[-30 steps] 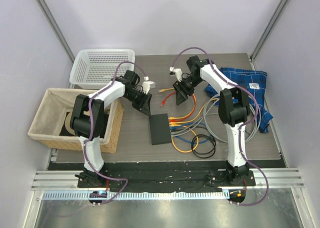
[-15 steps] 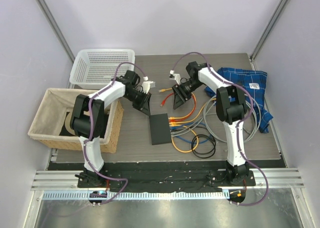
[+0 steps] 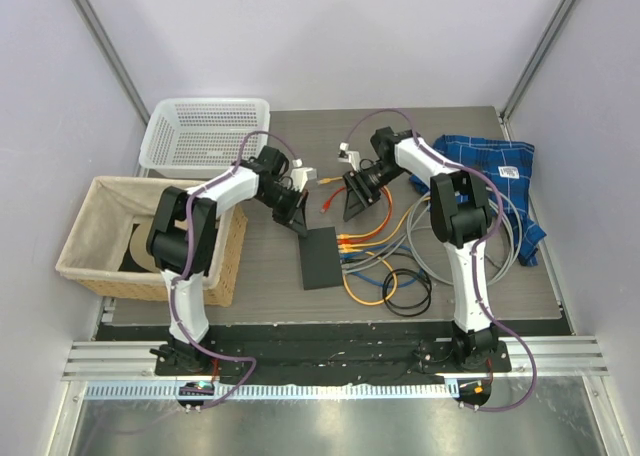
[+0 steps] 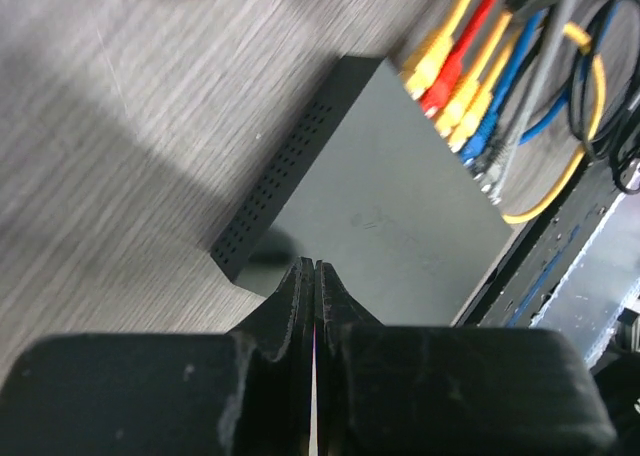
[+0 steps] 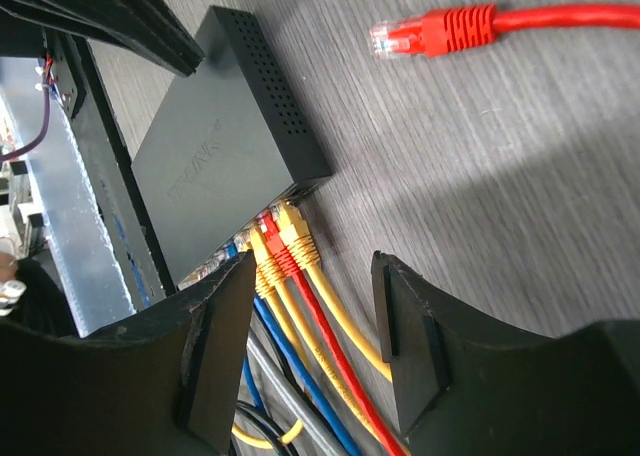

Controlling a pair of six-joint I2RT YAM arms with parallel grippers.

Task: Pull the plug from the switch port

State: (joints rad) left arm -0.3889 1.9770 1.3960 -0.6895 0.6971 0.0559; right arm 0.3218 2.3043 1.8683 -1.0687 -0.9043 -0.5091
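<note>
The black switch (image 3: 320, 257) lies flat mid-table, also seen in the left wrist view (image 4: 390, 216) and the right wrist view (image 5: 215, 166). Yellow, red and blue plugs (image 5: 285, 241) sit in the ports along its right edge (image 3: 347, 246). My left gripper (image 3: 295, 219) is shut with nothing between its fingers, and its tips (image 4: 314, 266) are over the switch's far-left corner. My right gripper (image 3: 353, 206) is open. Its fingers (image 5: 315, 266) hover just beyond the yellow and red plugs without touching them.
A loose red plug (image 5: 430, 31) lies unplugged on the table beyond the switch. The cables trail right to a black coil (image 3: 407, 291). A white mesh basket (image 3: 205, 133) and a lined wicker basket (image 3: 120, 236) stand on the left. A blue checked cloth (image 3: 495, 176) lies on the right.
My left gripper has shut and moved down-right toward the switch's far corner. The right gripper has shifted slightly left, nearer the cables, and stayed open.
</note>
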